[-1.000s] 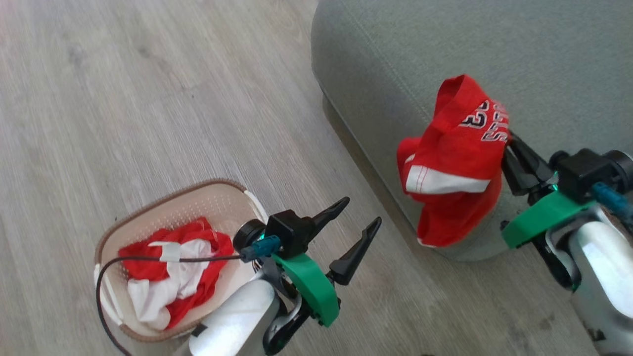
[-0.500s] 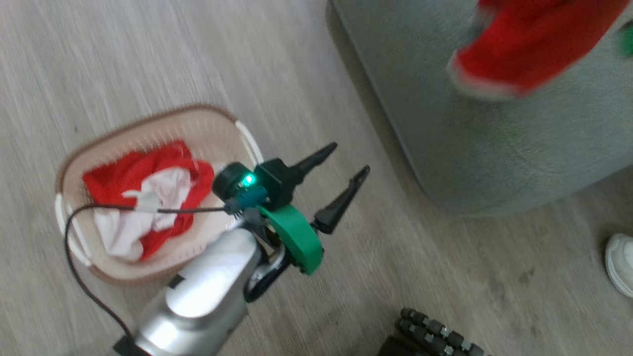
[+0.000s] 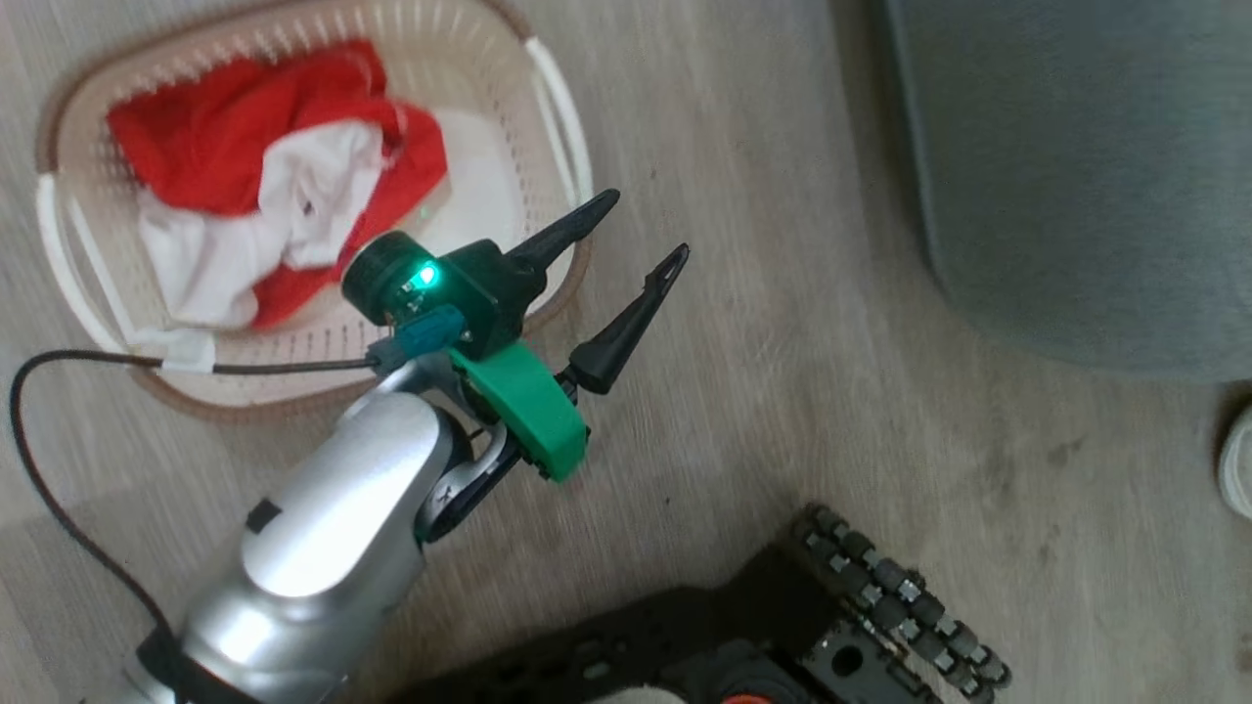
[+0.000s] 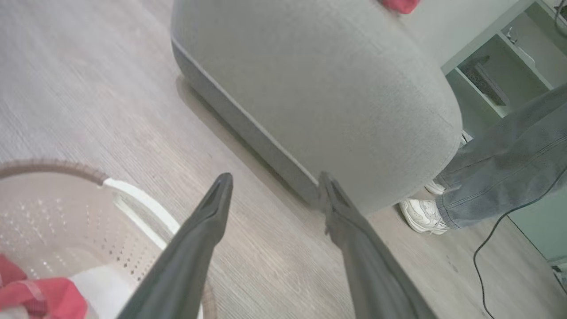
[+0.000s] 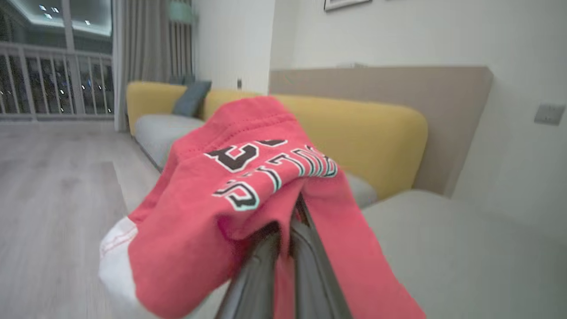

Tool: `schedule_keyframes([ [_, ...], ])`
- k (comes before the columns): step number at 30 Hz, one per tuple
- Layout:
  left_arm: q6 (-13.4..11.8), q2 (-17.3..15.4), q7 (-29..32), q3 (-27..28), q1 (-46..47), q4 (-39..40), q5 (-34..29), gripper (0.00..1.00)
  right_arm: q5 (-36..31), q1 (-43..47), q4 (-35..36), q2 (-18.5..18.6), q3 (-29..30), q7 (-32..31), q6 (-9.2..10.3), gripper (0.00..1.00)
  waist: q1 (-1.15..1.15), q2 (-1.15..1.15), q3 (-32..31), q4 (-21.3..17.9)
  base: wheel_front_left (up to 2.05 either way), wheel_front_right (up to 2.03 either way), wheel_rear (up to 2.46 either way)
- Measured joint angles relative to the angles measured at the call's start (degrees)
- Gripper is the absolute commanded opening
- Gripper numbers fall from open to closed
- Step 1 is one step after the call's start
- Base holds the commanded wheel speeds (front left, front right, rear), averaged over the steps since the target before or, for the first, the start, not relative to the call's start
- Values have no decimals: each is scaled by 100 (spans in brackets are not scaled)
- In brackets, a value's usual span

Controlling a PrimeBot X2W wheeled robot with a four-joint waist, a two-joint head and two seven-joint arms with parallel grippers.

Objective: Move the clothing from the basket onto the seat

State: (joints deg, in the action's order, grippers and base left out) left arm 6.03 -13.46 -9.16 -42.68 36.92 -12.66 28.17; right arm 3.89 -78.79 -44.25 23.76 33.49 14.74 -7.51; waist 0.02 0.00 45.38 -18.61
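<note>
At the upper left of the head view, the cream basket [image 3: 469, 59] is sitting on the pale wooden floor [image 3: 782, 391], with crumpled red and white clothing [image 3: 245, 166] lying inside it. Just below and to the right of it in the frame, the left tool [image 3: 647, 224] is hovering with its two dark fingers spread wide apart, gripping nothing. One fingertip is showing over the basket's right rim, the other over the floor. The grey seat [image 3: 1076, 166] is occupying the upper right corner, well apart from the basket. At the bottom edge, the robot's dark base [image 3: 782, 636] is showing.

At the right of the left wrist view, a person's leg in grey jeans [image 4: 509, 173] and a white shoe [image 4: 421, 215] are standing just beside the seat.

In the centre of the right wrist view, the right tool [image 5: 288, 230] is clamping shut on a red garment [image 5: 248, 177] with lettering, which is draping over its fingers. Behind it, a yellow sofa [image 5: 376, 128] is standing against a pale wall.
</note>
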Motion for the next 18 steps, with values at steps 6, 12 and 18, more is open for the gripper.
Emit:
schedule_keyframes([
  [6, -249, -265, 137, 58, 75, 210, -144, 100, -494, 174, -193, -872, 645, -1, 0, 0, -1, 0, 763, 176, 0, 0, 0],
  [12, -390, -444, 143, 216, 65, 166, -145, 100, -759, 387, -214, -1048, 704, -1, 0, 100, -1, 0, 859, 37, 0, 0, 0],
  [18, -560, -439, 82, 237, 33, 40, -97, 100, -1048, 834, -545, -928, 224, -1, 0, 100, -3, 0, 494, -59, 0, 0, 0],
])
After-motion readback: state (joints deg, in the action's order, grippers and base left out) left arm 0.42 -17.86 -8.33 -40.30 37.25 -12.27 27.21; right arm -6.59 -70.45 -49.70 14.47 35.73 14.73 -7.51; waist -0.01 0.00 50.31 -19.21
